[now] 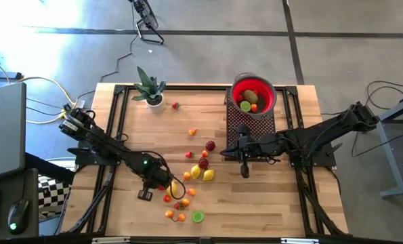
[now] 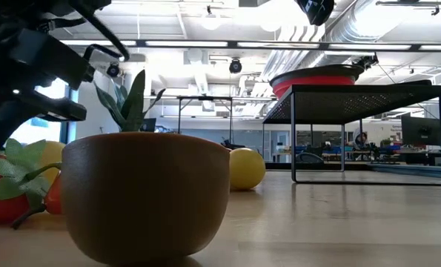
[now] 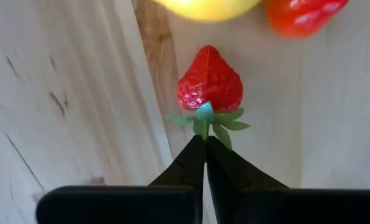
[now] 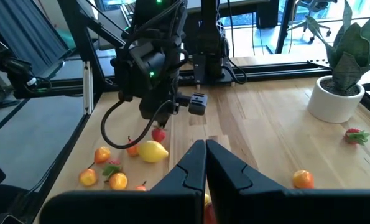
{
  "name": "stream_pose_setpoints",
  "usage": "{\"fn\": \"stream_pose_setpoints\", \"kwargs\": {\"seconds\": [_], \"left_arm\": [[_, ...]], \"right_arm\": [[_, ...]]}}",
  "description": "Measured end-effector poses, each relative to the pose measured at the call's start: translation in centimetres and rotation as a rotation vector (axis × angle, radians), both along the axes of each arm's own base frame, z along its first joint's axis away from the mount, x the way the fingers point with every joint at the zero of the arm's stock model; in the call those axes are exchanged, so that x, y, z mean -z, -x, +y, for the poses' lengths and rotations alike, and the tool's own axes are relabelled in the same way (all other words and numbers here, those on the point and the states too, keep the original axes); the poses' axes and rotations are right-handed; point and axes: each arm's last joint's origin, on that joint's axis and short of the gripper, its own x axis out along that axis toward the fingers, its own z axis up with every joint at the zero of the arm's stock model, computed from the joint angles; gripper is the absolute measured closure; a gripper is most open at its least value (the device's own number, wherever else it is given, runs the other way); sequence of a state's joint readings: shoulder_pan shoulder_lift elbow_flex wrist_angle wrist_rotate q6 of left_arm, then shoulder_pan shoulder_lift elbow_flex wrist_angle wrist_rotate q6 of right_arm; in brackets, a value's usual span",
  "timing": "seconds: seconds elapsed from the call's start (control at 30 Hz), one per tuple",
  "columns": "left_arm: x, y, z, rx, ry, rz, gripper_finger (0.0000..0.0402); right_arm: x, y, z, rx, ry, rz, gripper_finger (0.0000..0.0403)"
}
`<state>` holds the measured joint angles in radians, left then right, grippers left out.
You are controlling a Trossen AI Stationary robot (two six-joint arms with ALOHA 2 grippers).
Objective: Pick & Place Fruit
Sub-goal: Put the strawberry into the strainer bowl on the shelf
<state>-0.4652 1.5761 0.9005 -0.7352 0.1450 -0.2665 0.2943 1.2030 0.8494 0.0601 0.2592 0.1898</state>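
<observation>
Left tool [image 3: 205, 142], angled low over the wooden bench [image 1: 269, 203], pinches a red strawberry's [image 3: 209, 82] green stem; right tool [image 4: 205, 148] hovers shut mid-bench.

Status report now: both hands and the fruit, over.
Left hand shut on the strawberry stem, low among the loose fruit. Right hand shut, empty, waiting mid-table. Red bowl already holds some fruit. Nothing blocking.
</observation>
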Motion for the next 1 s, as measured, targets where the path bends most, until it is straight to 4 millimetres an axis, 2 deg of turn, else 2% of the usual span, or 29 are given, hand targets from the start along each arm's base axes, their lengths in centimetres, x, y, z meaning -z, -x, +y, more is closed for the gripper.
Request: {"fn": "stream_pose_setpoints", "kwargs": {"seconds": [0.17,0.37,0.73,1.0], "left_arm": [[-0.2,0.3,0.2,0.0,-0.016,0.037,0.0399],[-1.8,-0.3,0.7,-0.025,-0.039,0.071,0.04],[-8.1,-3.4,3.7,0.001,-0.052,0.002,0.0401],[-13.5,-5.6,7.4,0.031,-0.05,-0.165,0.0401]], "right_arm": [[0.0,0.0,0.0,0.0,0.0,0.0,0.04],[0.0,0.0,0.0,-0.007,0.003,0.0,0.0399],[0.1,0.1,0.4,-0.14,-0.028,0.022,0.0399],[0.6,0.3,0.7,-0.252,-0.056,0.086,0.0399]]}}
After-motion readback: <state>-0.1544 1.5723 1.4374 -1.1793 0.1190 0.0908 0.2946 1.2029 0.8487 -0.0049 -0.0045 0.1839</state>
